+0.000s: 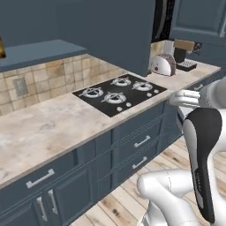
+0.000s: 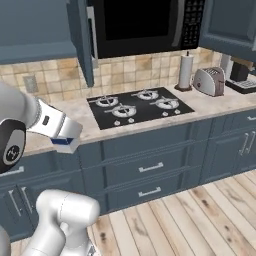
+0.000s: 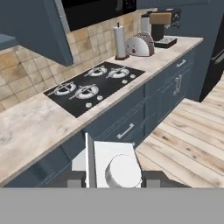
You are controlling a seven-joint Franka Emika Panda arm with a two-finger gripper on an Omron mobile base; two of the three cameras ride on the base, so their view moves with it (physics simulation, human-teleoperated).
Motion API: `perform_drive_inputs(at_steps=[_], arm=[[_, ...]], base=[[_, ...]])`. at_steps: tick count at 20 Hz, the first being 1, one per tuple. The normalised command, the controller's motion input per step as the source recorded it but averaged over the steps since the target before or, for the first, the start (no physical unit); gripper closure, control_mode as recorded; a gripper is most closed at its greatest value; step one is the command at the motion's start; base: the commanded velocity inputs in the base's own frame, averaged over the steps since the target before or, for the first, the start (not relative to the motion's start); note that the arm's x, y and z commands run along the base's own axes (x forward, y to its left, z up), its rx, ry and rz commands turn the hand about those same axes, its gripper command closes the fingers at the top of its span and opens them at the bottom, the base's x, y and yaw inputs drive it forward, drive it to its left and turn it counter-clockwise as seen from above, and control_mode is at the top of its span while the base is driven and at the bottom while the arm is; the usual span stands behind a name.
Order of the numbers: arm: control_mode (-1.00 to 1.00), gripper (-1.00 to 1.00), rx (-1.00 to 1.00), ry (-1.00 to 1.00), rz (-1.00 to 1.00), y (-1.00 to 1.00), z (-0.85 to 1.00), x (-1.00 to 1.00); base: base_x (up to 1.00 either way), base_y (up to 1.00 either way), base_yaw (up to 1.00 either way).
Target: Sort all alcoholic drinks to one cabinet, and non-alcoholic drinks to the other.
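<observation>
Presumably the held drink, being a carton, will be slick, fragile: grasp mid-body. The white two-finger gripper (image 2: 66,143) is closed on the white carton.

A kitchen with dark blue cabinets (image 2: 145,170), a pale marbled counter (image 1: 48,123) and tan tiled wall (image 2: 145,67) upper centre. Light wood floor (image 2: 200,220) fills the lower right.

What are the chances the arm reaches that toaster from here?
Probably not without driving closer: the toaster sits at the counter's far end, past the stove, while the arm is beside the near end.
</observation>
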Motion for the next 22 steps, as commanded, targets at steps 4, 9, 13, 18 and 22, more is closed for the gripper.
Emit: perform_drive_inputs(at_steps=[4,9,13,18,22], arm=[[1.00,1.00,0.00,0.00,0.00,0.00,0.00,0.00],[1.00,1.00,0.00,0.00,0.00,0.00,0.00,0.00],[1.00,1.00,0.00,0.00,0.00,0.00,0.00,0.00],[1.00,1.00,0.00,0.00,0.00,0.00,0.00,0.00],[1.00,1.00,0.00,0.00,0.00,0.00,0.00,0.00]], base=[[0.01,-0.29,-0.33],[0.15,-0.39,-0.29],[0.17,-0.51,-0.28],[0.28,-0.54,-0.27],[0.39,-0.59,-0.25]])
